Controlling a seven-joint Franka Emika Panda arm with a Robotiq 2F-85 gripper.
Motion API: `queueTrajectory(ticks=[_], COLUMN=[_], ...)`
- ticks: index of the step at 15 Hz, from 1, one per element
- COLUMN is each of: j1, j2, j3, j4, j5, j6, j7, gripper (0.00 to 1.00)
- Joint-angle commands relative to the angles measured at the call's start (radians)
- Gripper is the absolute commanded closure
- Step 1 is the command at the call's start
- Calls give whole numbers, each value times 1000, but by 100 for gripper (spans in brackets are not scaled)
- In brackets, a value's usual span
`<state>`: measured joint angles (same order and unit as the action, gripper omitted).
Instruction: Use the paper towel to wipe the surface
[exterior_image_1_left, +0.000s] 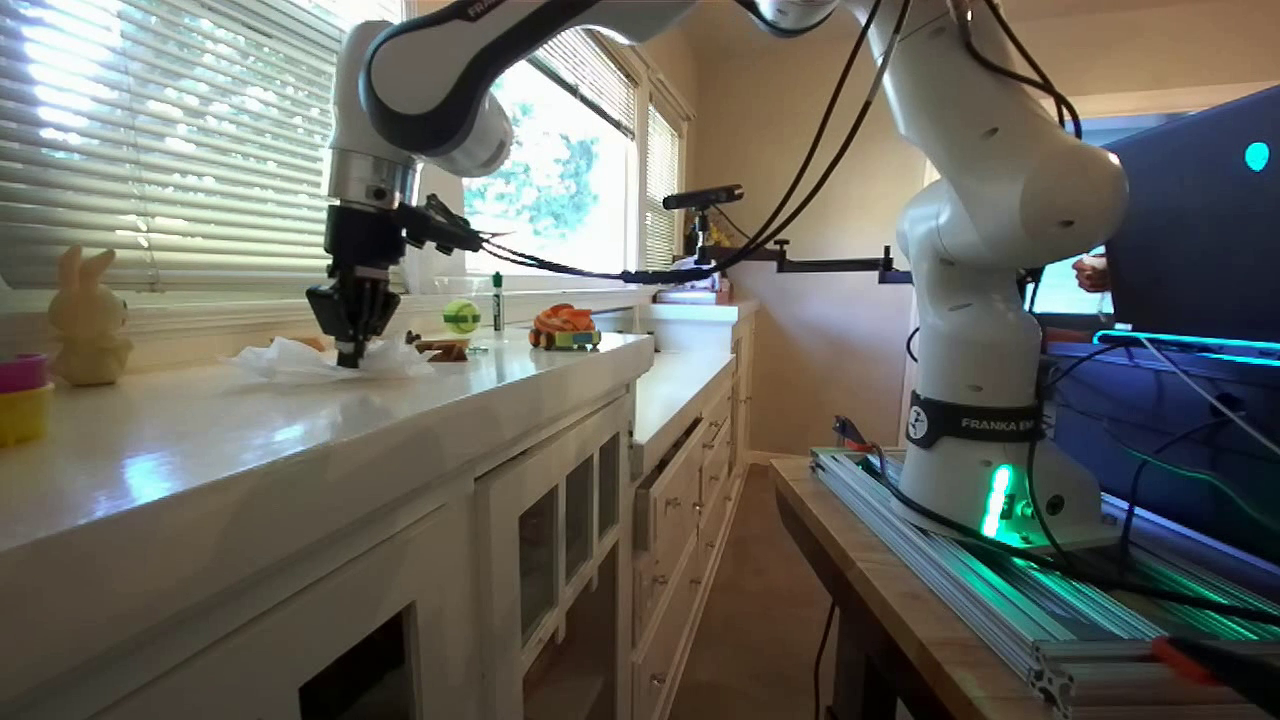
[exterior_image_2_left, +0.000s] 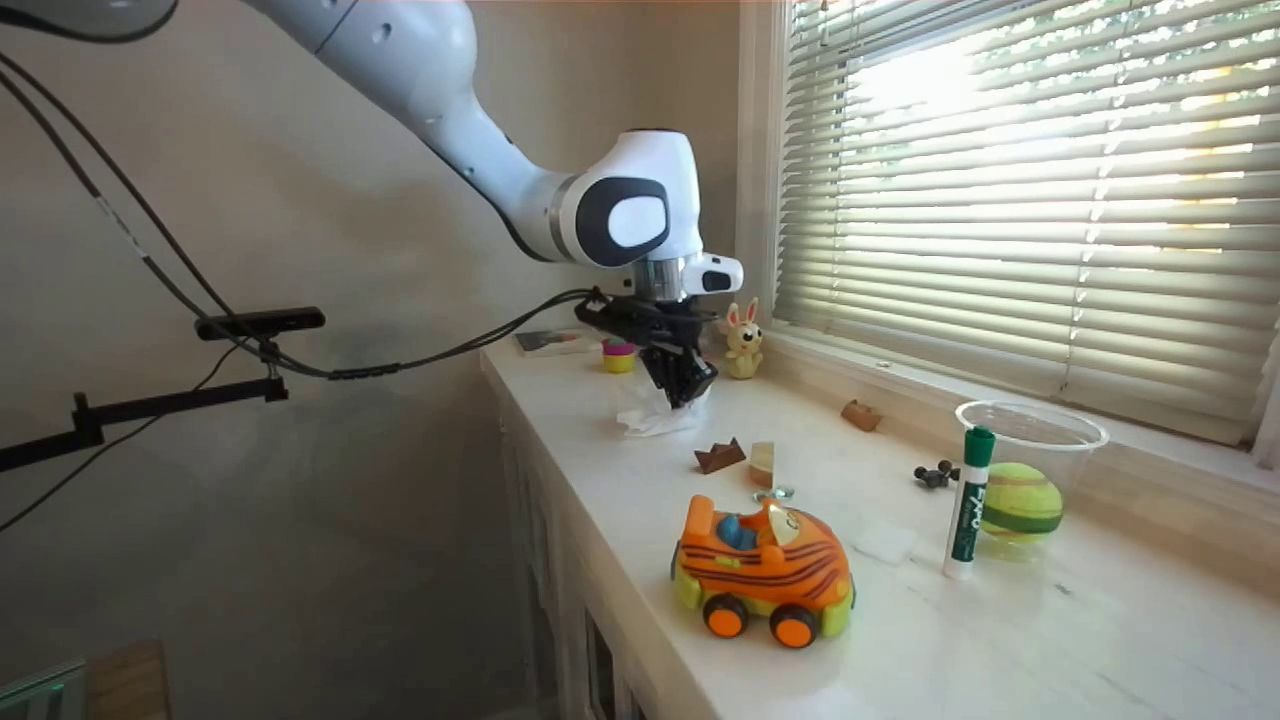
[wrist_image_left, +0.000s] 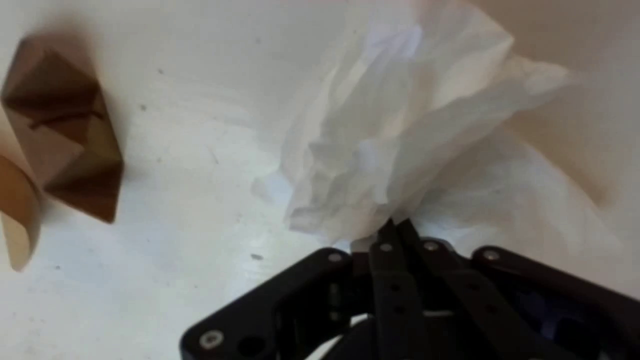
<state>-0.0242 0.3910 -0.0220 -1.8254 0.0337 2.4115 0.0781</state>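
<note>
A crumpled white paper towel lies on the white countertop. It also shows in both exterior views. My gripper points down, with its fingertips almost together at the towel's near edge. Towel paper is pinched between the tips, and the rest spreads out beyond and to the right. In both exterior views the gripper is low at the counter, with the towel around its tips. Small dark specks lie on the counter left of the towel. The pinched part of the towel is mostly hidden.
A folded brown paper piece and a curved tan piece lie left of the towel in the wrist view. An orange toy car, green marker, clear cup with ball, bunny figure and small tub stand around.
</note>
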Motion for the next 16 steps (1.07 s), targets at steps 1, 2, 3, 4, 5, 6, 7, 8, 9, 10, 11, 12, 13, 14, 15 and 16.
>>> queueTrajectory(ticks=[1,2,3,4,5,6,7,8,9,10,11,12,13,14,15,16], j1=[15,21,24,26,30,32,36,36,38,38,37,39,41,44,48,51], j2=[-128,-152,-174,-193,-211,-227,-244,-253,-258,-258,-259,-254,-250,-239,-224,-213], j3=[-28,-36,-43,-49,-55,-61,-66,-67,-67,-63,-58,-53,-49,-44,-37,-31], j4=[-180,-206,-226,-245,-261,-269,-274,-266,-254,-231,-213,-187,-164,-133,-97,-67], j5=[-13,-26,-40,-52,-67,-85,-106,-131,-158,-183,-201,-219,-236,-248,-257,-262], j6=[50,50,45,38,37,33,21,9,-3,-17,-30,-41,-50,-63,-70,-77], j7=[82,106,124,142,163,177,195,203,212,211,202,190,181,167,149,131], gripper=[96,96,96,96,96,96,96,95,96,96,96,96,96,96,95,96])
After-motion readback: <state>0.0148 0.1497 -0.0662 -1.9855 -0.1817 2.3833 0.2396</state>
